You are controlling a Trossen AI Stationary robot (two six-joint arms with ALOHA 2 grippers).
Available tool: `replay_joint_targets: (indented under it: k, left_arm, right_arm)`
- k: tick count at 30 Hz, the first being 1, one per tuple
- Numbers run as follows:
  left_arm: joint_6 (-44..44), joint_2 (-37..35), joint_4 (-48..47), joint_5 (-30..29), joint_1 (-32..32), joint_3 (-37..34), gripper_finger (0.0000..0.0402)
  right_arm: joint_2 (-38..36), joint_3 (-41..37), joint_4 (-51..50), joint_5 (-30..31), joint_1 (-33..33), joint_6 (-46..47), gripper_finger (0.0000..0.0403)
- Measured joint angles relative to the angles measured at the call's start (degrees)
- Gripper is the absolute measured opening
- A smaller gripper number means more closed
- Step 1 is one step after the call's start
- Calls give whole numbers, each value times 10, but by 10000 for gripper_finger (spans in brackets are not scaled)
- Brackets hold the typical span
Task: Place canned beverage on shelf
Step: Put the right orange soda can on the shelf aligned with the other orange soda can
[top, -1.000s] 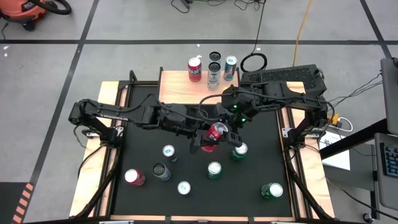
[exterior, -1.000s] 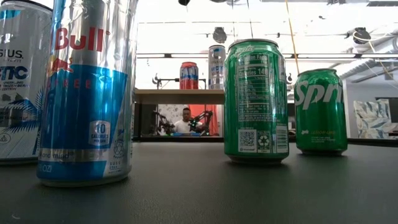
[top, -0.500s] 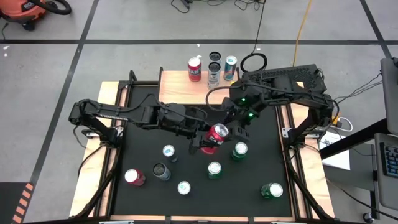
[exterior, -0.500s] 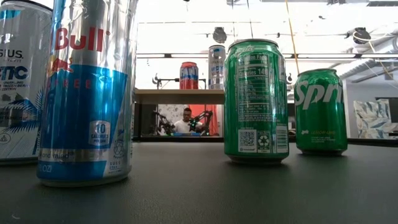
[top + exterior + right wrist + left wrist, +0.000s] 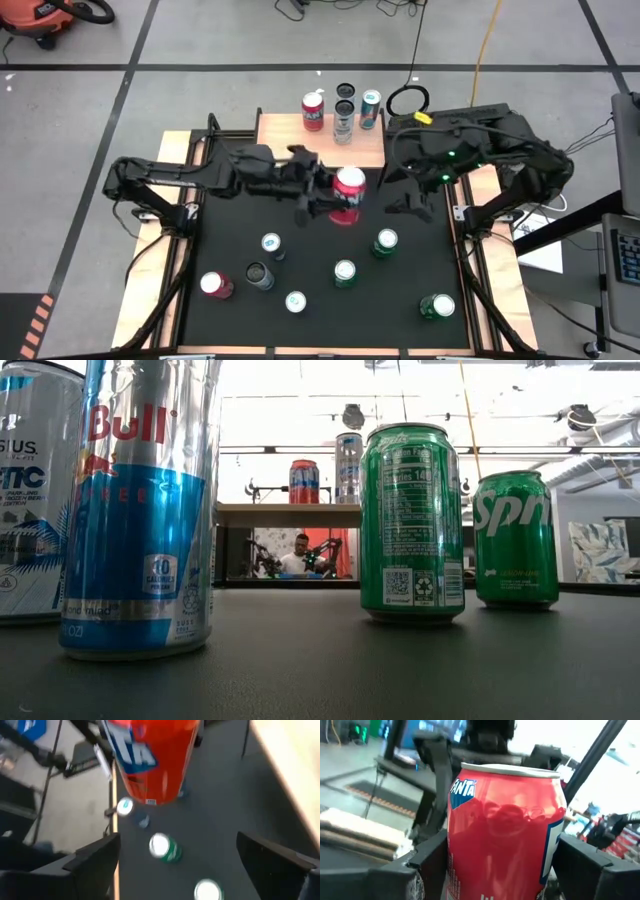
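Handover looks incomplete: a second ago both grippers crowded the red Fanta can over the middle of the black table, and now the left gripper alone grips it, fingers pressed on either side of the can in the left wrist view. The can has travelled toward twelve o'clock and now hangs above the table just short of the shelf, whose light-wood board sits at the twelve o'clock edge. The right gripper has pulled off toward three o'clock, jaws spread wide and empty; its wrist view shows the can apart from its fingers, with green cans on the table beyond. For the task, this means the carry now rests with the left arm only, and the remaining work is likely a return of the right gripper to the can and then a set-down. The left arm stretches from its base at nine o'clock nearly straight across the table, wrist level, can held upright. On the shelf, a red can, two dark-topped cans and a teal-topped can already stand along the far edge, so the free board lies nearer the arm.
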Motion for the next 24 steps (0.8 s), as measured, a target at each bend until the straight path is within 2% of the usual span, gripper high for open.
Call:
replay_joint_targets:
  k: [4, 9, 17, 20, 24]
  left_arm:
    - [2, -14, 50, -8, 16, 0, 285]
    - [7, -27, 100, -16, 33, 1, 285]
    - [34, -36, 128, -21, 40, 0, 285]
    - [33, -39, 136, -21, 40, 0, 285]
    - [33, -41, 139, -22, 41, 0, 285]
  right_arm:
    - [-1, -3, 63, 60, 19, 5, 377]
    - [0, -28, 158, 94, 27, 15, 377]
    - [3, -71, 263, 114, 26, 24, 377]
    - [5, -76, 280, 141, 20, 20, 377]
    - [14, -77, 309, 137, 15, 2, 377]
